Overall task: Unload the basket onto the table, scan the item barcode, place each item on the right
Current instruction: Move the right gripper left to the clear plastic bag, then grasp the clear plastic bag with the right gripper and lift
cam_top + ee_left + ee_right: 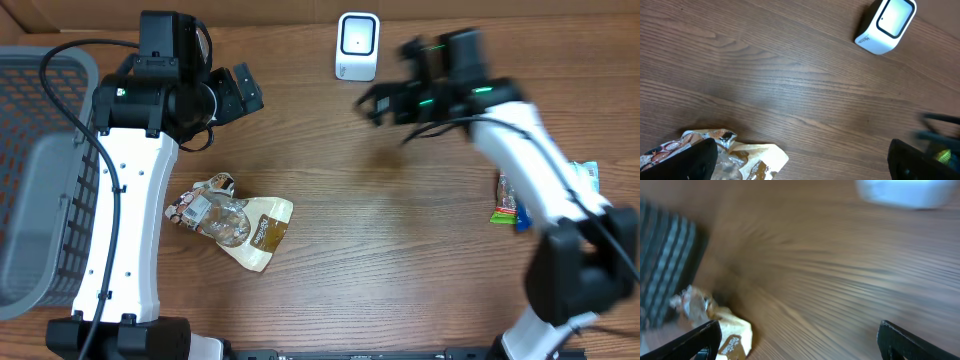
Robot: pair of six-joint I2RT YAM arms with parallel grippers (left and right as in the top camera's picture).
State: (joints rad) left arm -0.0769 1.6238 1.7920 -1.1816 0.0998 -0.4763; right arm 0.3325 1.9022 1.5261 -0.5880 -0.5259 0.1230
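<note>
The item, a crinkled clear and cream snack bag, lies flat on the wooden table left of centre. The white barcode scanner stands at the far edge. My left gripper hovers open above the table, up and to the right of the bag, and holds nothing. In the left wrist view the bag sits by the left finger and the scanner is at top right. My right gripper hangs open and empty below the scanner, blurred by motion. The right wrist view shows the bag at lower left.
A grey mesh basket fills the left edge and shows as in the right wrist view. Small wrapped snacks and a pale packet lie at the right, beside the right arm.
</note>
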